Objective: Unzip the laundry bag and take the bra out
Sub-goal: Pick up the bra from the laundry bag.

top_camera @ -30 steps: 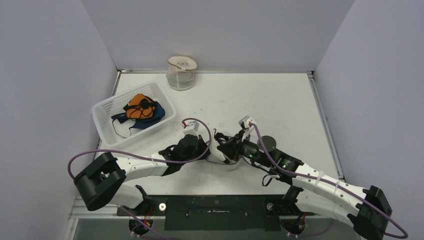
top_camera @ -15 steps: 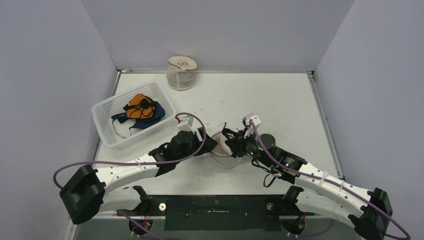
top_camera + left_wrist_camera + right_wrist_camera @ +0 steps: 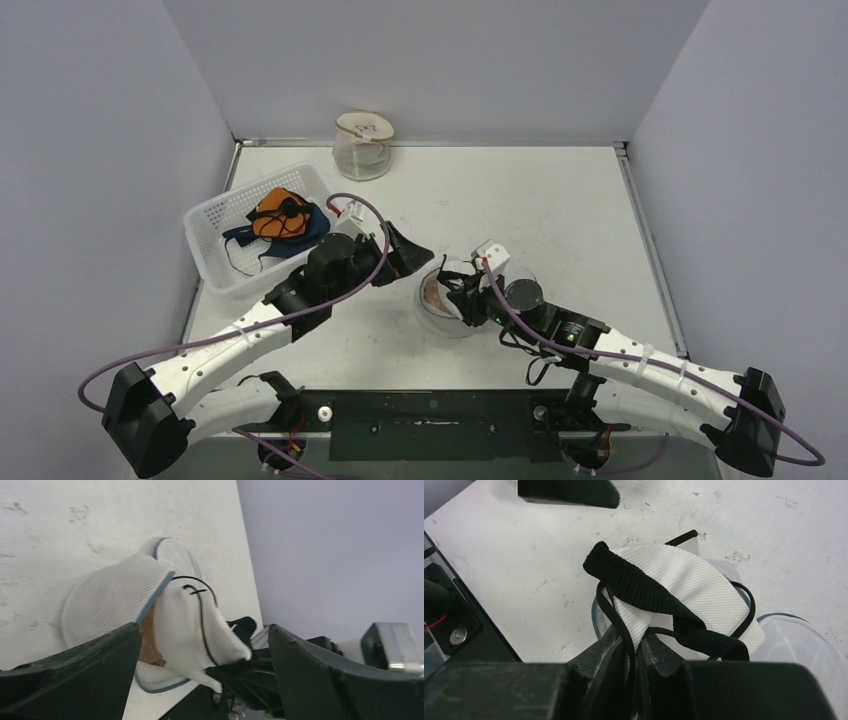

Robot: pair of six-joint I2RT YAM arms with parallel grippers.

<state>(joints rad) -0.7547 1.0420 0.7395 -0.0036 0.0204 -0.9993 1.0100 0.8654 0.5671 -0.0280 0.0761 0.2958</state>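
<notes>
The round white mesh laundry bag (image 3: 432,318) with blue-grey trim lies on the table, its mouth gaping; something tan shows inside. The left wrist view shows its mesh side (image 3: 107,600). My right gripper (image 3: 468,300) is shut on the bra (image 3: 674,582), white ribbed cloth with black straps, which rises over the bag's opening. From the left wrist the bra (image 3: 185,625) hangs draped between the bag and the right gripper (image 3: 235,672). In its own view the right gripper (image 3: 634,645) pinches cloth and strap. My left gripper (image 3: 408,256) stands open, up and left of the bag, holding nothing.
A white slatted basket (image 3: 215,255) with orange and blue garments sits at the left. A mesh laundry bag with beige trim stands at the back by the wall. The black base rail (image 3: 430,425) runs along the near edge.
My left gripper opened, let go at the bag and moved up. My right gripper stayed shut and held its place with the bra, which now stands out of the bag.
</notes>
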